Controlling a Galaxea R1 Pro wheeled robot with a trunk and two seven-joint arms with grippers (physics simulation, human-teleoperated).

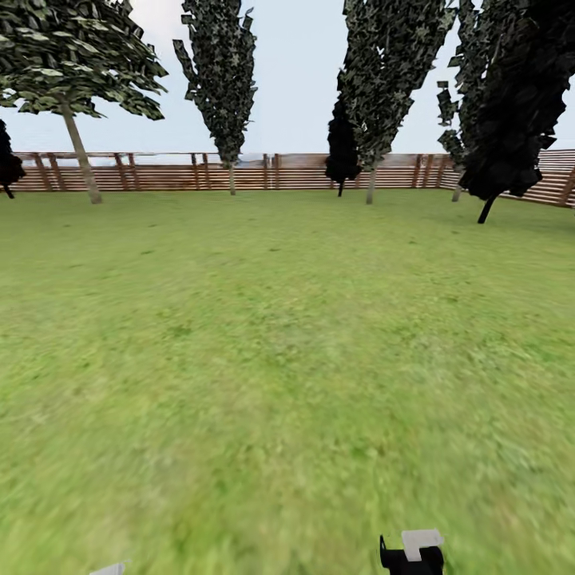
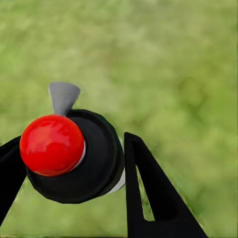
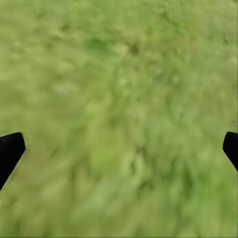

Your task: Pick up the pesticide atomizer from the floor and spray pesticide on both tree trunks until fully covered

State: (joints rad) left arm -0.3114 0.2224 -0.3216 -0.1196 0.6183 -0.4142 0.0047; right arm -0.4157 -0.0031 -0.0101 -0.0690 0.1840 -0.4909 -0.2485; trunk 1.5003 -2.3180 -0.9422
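Note:
The pesticide atomizer has a black round body, a red ball top and a grey trigger. It sits between the two black fingers of my left gripper, which is shut on it above the blurry grass floor. My right gripper is open over bare grass, with only its fingertips showing at the edges. Far off at the left stands a tree with a leaning pale tan trunk and a green crown. Part of my right gripper shows at the lower edge of the head view.
A wide green lawn stretches to a brown slatted fence. Along the fence stand dark cone-shaped trees and black ones at the right.

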